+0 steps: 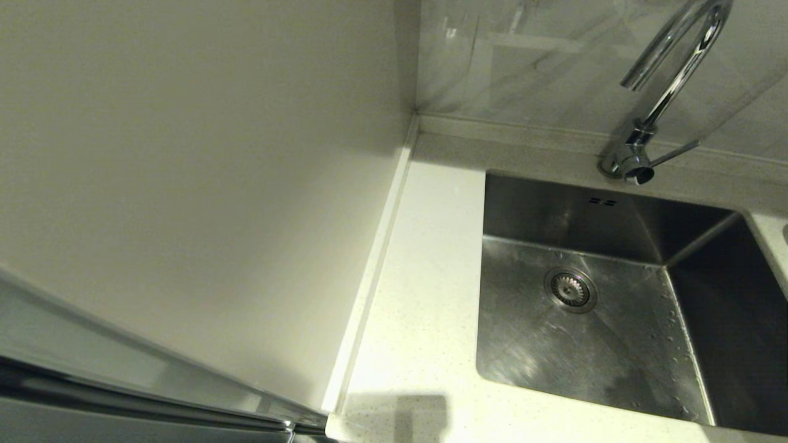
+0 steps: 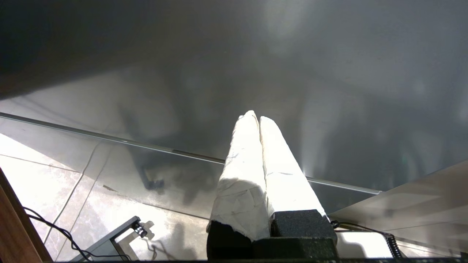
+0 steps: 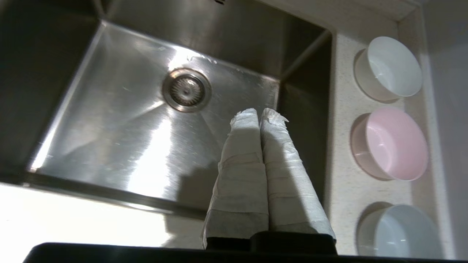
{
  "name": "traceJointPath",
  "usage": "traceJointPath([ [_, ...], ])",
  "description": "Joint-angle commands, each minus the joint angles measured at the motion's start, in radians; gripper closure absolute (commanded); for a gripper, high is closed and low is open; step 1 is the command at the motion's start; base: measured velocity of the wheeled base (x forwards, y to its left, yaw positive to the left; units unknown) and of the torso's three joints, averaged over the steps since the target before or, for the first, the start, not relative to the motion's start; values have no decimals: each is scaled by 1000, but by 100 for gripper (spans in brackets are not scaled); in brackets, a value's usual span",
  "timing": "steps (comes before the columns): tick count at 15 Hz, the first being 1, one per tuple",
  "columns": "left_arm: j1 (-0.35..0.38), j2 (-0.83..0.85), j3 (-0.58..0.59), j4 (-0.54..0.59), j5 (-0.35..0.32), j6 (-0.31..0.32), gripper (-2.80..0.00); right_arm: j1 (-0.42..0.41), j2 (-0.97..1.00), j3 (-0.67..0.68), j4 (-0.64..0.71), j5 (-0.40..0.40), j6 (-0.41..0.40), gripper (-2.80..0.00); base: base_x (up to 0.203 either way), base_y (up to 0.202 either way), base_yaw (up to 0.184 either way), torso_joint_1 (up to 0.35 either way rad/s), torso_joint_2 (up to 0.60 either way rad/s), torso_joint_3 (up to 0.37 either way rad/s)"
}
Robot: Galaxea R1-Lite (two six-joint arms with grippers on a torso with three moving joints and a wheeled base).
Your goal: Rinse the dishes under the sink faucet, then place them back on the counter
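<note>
The steel sink [image 1: 615, 344] [image 3: 120, 120] with its round drain strainer [image 1: 570, 289] [image 3: 186, 90] is empty, and the chrome faucet [image 1: 668, 86] arches over its back edge. Three bowls stand in a row on the counter strip [image 3: 340, 109] beside the basin: white [image 3: 389, 67], pink [image 3: 393, 143], pale blue [image 3: 402, 230]. My right gripper [image 3: 259, 114] hangs shut and empty above the sink's near right corner, short of the bowls. My left gripper [image 2: 255, 117] is shut and empty, parked low away from the sink, facing a grey panel. Neither gripper shows in the head view.
White speckled counter [image 1: 425, 295] runs left of the sink, bordered by a raised edge strip [image 1: 375, 271] and a cream wall panel [image 1: 184, 184]. The faucet's side lever [image 1: 677, 152] points right. Water droplets lie on the sink floor. Tiled floor and cables [image 2: 47, 226] lie below the left arm.
</note>
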Motion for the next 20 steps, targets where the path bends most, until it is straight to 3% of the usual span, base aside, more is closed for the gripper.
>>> traceJointPath([
  [1, 0, -3, 0, 0, 0, -1, 0, 21, -109, 77, -38, -3, 12, 0, 0, 0, 0, 0, 0, 0],
  [7, -1, -3, 0, 0, 0, -1, 0, 37, -436, 488, -249, -7, 59, 0, 0, 0, 0, 0, 0, 0],
  [10, 0, -4, 0, 0, 0, 0, 0, 48, -563, 495, -120, 19, 114, 0, 0, 0, 0, 0, 0, 0],
  [13, 0, -3, 0, 0, 0, -1, 0, 47, -615, 494, 49, 167, 122, 0, 0, 0, 0, 0, 0, 0],
  [16, -1, -3, 0, 0, 0, -1, 0, 47, -616, 495, 46, 179, 109, 0, 0, 0, 0, 0, 0, 0],
  [20, 0, -3, 0, 0, 0, -1, 0, 47, -616, 495, 46, 163, 179, 0, 0, 0, 0, 0, 0, 0],
])
